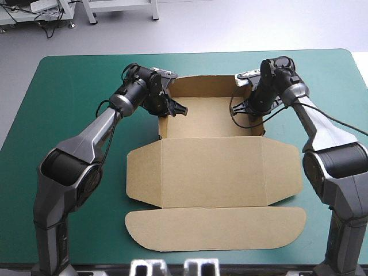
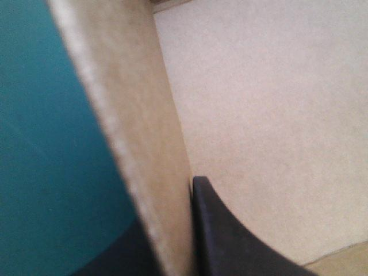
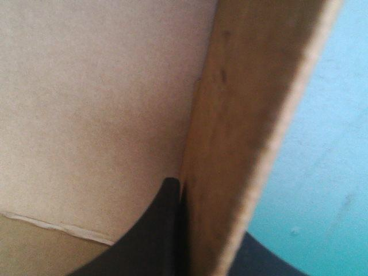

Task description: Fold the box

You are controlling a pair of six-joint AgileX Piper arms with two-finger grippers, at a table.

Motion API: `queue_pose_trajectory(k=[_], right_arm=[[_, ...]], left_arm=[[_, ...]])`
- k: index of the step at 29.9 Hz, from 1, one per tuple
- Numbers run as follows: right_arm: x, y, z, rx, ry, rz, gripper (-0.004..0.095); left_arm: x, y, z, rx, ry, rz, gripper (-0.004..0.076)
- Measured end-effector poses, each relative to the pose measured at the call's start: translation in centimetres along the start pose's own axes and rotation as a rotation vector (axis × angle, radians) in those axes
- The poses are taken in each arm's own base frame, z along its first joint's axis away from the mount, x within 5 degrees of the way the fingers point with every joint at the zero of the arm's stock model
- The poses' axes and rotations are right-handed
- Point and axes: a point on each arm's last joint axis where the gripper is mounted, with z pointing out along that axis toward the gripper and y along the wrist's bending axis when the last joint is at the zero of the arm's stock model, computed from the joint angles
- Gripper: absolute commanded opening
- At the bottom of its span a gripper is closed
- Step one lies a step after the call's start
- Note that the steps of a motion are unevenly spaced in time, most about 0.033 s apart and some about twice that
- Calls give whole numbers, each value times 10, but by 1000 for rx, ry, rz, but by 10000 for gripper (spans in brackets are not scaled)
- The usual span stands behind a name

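The brown box [image 1: 213,172] lies mid-table as an open tray, its walls raised at the far side and its lid flat toward the near edge. My left gripper [image 1: 167,109] is shut on the box's left wall. The left wrist view shows that wall [image 2: 144,144] as a board edge between the two black fingers [image 2: 230,241], one inside the tray, one outside. My right gripper [image 1: 256,108] is shut on the box's right wall. In the right wrist view this wall [image 3: 247,126] stands between its fingers [image 3: 155,230], with the tray floor [image 3: 86,103] ahead.
The lid's long rounded flap [image 1: 215,228] reaches close to the near table edge, and its side flaps stick out left and right. Bare teal-green cover [image 1: 69,98] lies on both sides of the box and beyond its back wall [image 1: 204,86].
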Motion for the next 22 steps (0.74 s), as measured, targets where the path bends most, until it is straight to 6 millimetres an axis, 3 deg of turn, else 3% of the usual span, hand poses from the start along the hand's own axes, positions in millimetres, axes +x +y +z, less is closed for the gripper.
queue_pose_trajectory(k=[8, 12, 14, 17, 22], right_arm=[[0, -7, 6, -41, 10, 41, -20], [0, -7, 6, -41, 10, 39, 28], [0, -7, 6, -40, 5, 33, 108], [-1, -7, 6, -46, -2, 10, 322], [-2, -6, 12, -58, 5, -5, 706]], left_arm=[[0, 0, 3, -1, 9, 35, 12], [0, 0, 3, -1, 13, 52, 169], [2, 0, 3, -2, 30, 77, 271], [5, 0, 3, 2, 64, 112, 398], [6, 4, 4, 8, 80, 122, 428]])
